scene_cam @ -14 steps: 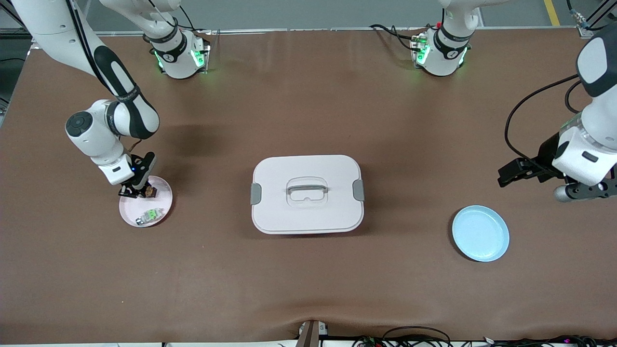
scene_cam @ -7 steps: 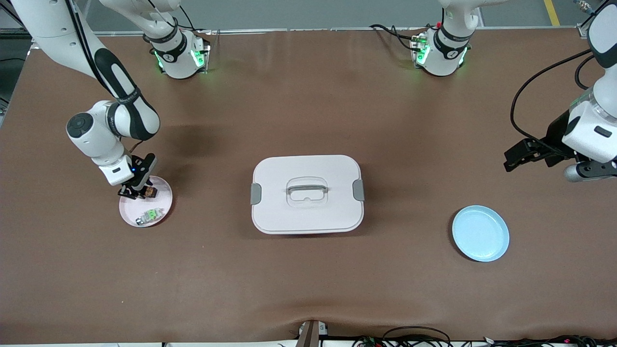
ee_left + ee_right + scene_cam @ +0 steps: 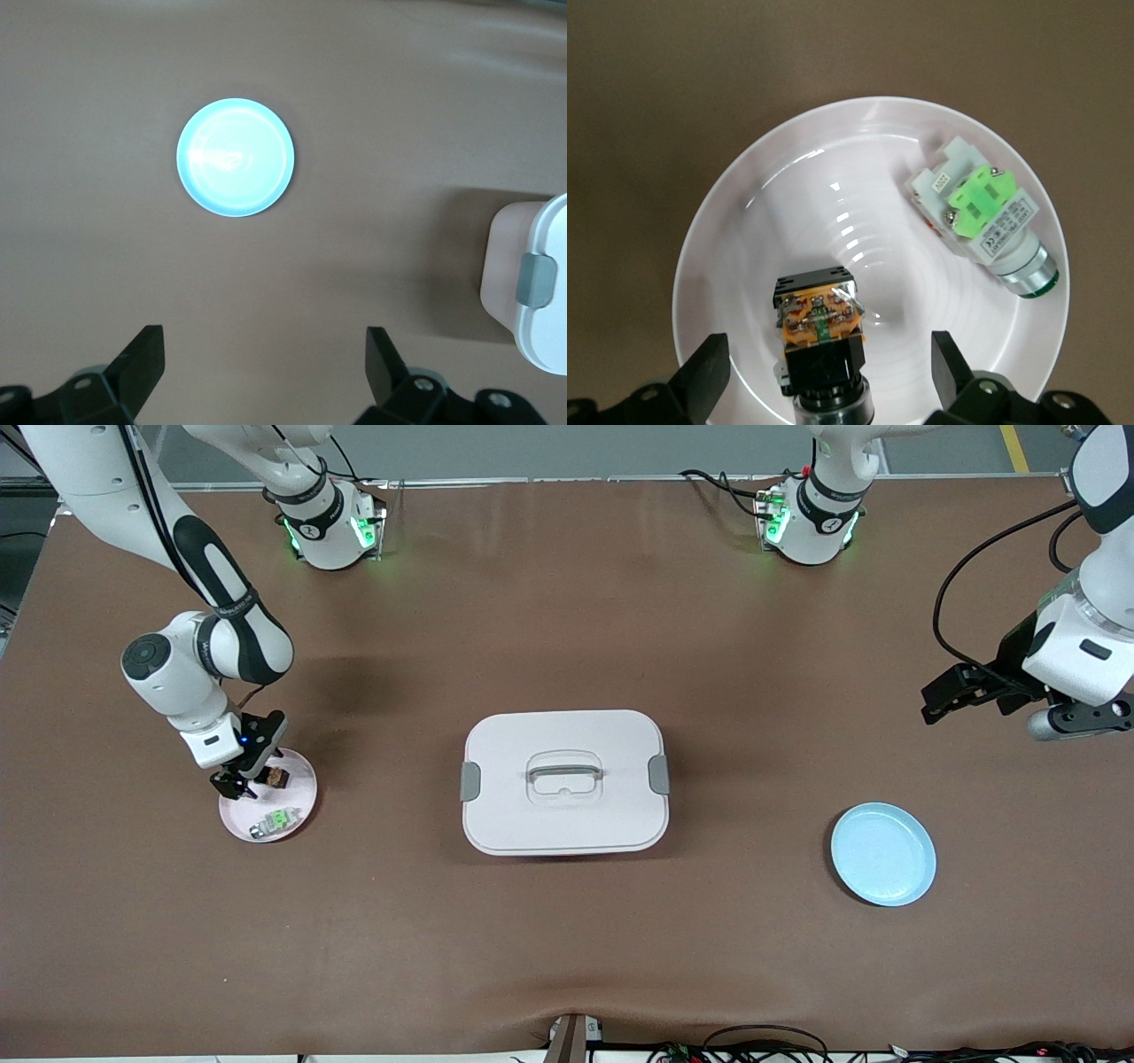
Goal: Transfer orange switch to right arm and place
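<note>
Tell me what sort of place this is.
Likely a robotics lab test bench: two white arms bolted along a brown-covered table, with staged props, a white lidded box, a blue plate, and a pink plate holding the orange switch and a green-and-white part.

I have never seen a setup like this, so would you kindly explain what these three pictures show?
Two white robot arms work at a brown table. One picture looks down from across it; the other two come from cameras on each arm's wrist. The right pincer hangs open over a pink plate, holding nothing. On that plate lie the orange switch and a green-and-white switch. The left pincer, open and empty, waits above the table near a blue plate. A lidded white box sits mid-table.
</note>
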